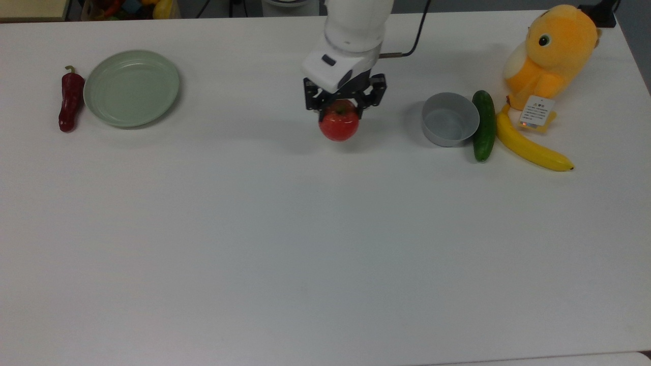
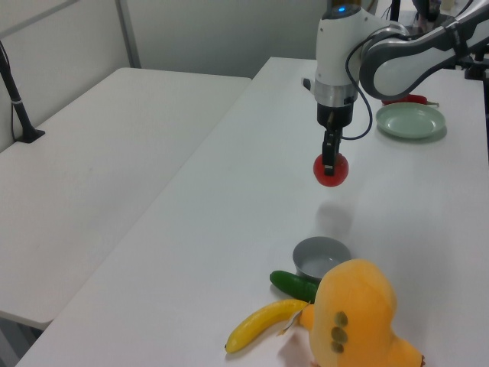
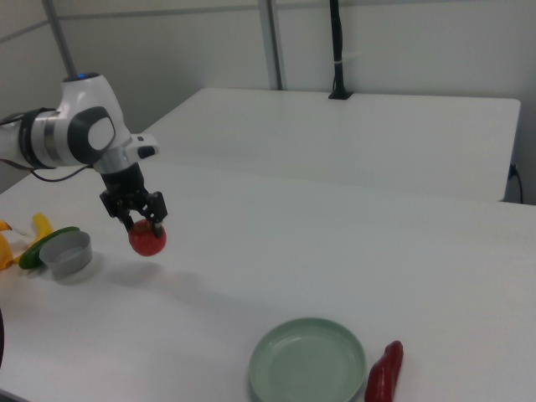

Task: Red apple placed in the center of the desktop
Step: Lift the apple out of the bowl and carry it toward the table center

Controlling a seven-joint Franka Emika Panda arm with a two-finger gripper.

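A small round grey metal bowl (image 1: pixel 450 119) sits open side up and serves as the landmark here. In the top view, a dark green cucumber (image 1: pixel 483 125) lies just beside the bowl on the top view's right, apparently touching its rim. A long yellow banana (image 1: pixel 531 145) lies just beyond the cucumber, angled away from the bowl. A plump orange plush toy (image 1: pixel 554 53) with a white paper tag (image 1: pixel 537 111) sits past the banana, further from the bowl. Well apart from the bowl, toward the top view's left, rests a round pale green plate (image 1: pixel 131 87), and 1 long dark red chili pepper (image 1: pixel 70 99) lies just beside the plate's far edge.
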